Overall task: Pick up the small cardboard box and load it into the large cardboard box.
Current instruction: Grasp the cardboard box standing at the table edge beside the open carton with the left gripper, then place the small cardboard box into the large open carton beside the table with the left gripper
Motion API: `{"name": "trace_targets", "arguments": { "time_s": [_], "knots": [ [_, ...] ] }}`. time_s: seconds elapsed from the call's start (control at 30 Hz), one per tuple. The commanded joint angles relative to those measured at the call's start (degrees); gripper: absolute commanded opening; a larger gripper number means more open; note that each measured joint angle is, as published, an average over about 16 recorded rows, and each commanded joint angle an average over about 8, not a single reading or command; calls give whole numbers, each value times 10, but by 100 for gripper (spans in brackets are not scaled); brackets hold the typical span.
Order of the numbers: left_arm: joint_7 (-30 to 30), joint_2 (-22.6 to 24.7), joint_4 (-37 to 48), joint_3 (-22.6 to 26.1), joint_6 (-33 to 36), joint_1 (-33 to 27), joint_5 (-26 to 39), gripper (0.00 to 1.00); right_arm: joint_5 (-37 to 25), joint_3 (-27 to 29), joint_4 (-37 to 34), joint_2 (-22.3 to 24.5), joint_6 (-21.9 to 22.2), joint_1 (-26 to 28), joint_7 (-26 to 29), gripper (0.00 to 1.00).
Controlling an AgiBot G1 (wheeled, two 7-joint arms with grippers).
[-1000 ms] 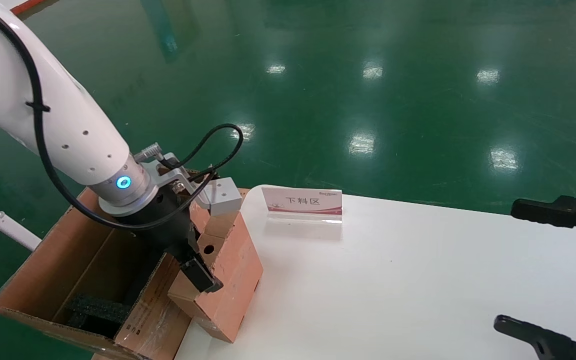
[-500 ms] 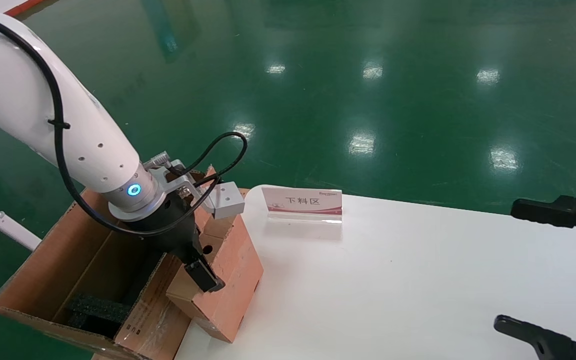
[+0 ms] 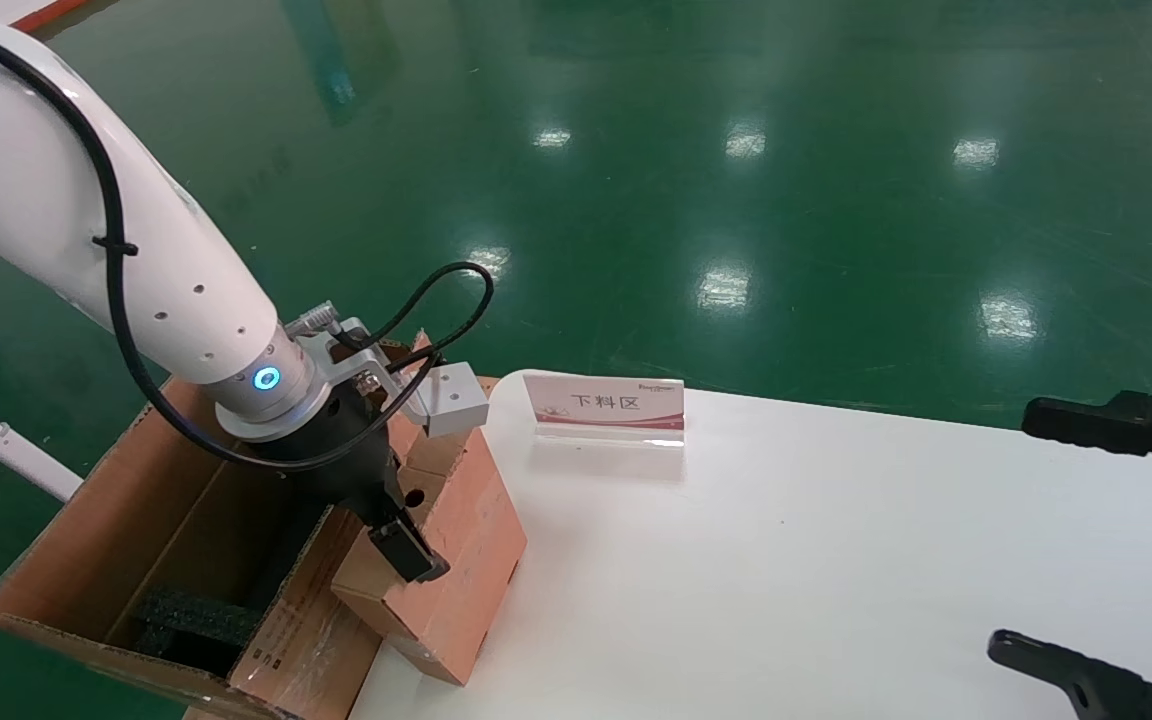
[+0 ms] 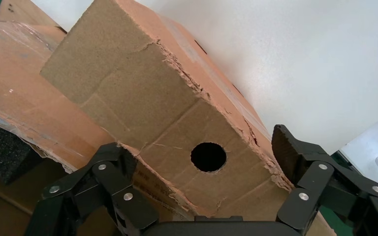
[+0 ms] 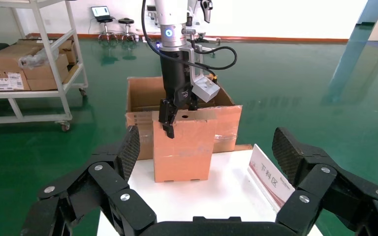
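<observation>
Since a second ago the left arm has barely moved. The large cardboard box [image 3: 151, 560] stands open beside the table [image 3: 786, 560]. Against its flap, the small cardboard box [image 3: 451, 545] stands between the left gripper's open jaws. The right gripper [image 5: 206, 152] hovers wide open, empty.
</observation>
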Motion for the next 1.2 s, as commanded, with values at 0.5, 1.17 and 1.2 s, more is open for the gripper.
{"name": "trace_targets", "arguments": {
  "time_s": [0.5, 1.17, 1.2],
  "knots": [
    [0, 0, 0, -1, 2, -1, 0, 0, 0, 0, 0, 0, 0, 0, 0, 0],
    [0, 0, 0, -1, 2, -2, -1, 0, 0, 0, 0, 0, 0, 0, 0, 0],
    [0, 0, 0, -1, 2, -2, -1, 0, 0, 0, 0, 0, 0, 0, 0, 0]
  ]
}}
